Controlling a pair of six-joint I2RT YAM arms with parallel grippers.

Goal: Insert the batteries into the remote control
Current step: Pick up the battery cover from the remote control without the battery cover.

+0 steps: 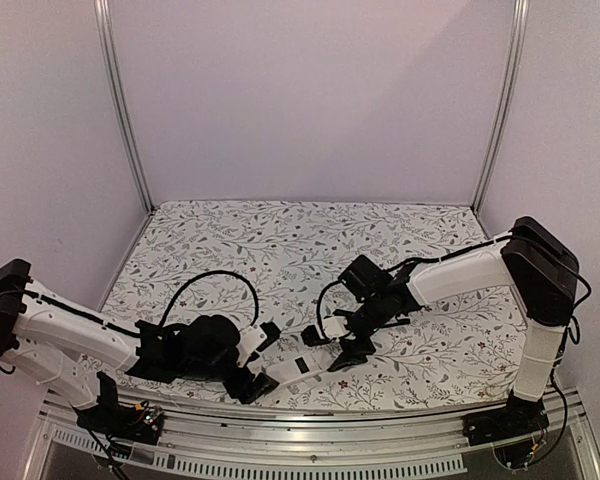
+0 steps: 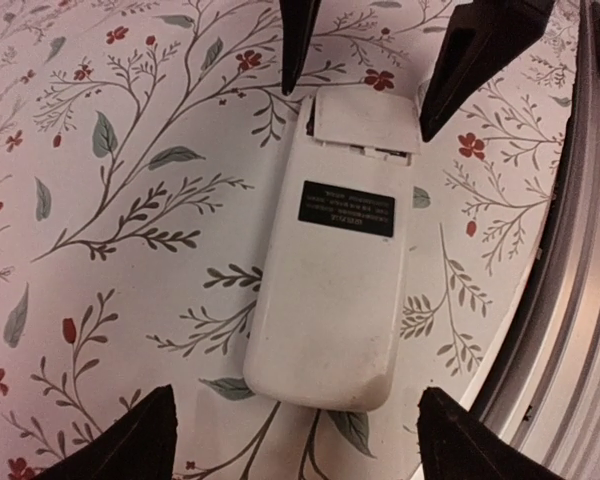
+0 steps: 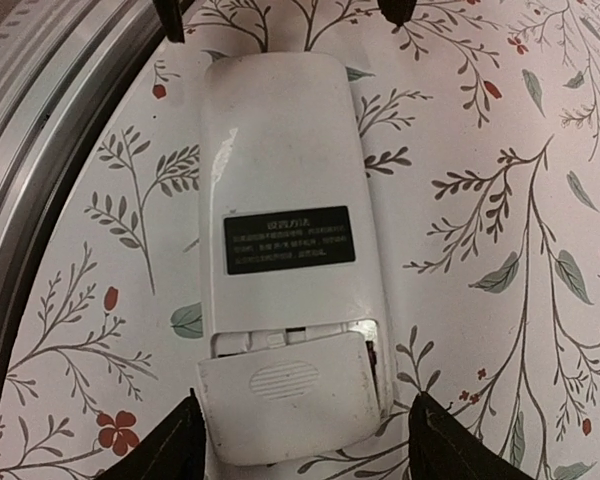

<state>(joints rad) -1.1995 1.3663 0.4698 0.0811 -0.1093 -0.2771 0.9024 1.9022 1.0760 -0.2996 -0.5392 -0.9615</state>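
The remote control [image 1: 302, 366] lies back-up on the floral cloth near the table's front edge, its black label [image 3: 288, 238] facing up. Its battery cover [image 3: 290, 395] sits skewed over the slot, leaving a dark gap along one side. My right gripper [image 3: 305, 440] is open and straddles the cover end, one finger close against the cover's edge and the other a little apart from it. My left gripper [image 2: 295, 440] stands open around the rounded end of the remote control [image 2: 330, 290], with cloth showing on both sides. The batteries are not in view.
The metal front rail [image 2: 570, 300] runs right beside the remote, also in the right wrist view as the rail [image 3: 40, 130]. Both arms meet low at the front middle of the table [image 1: 300, 230]. Pale walls and upright metal posts enclose the table.
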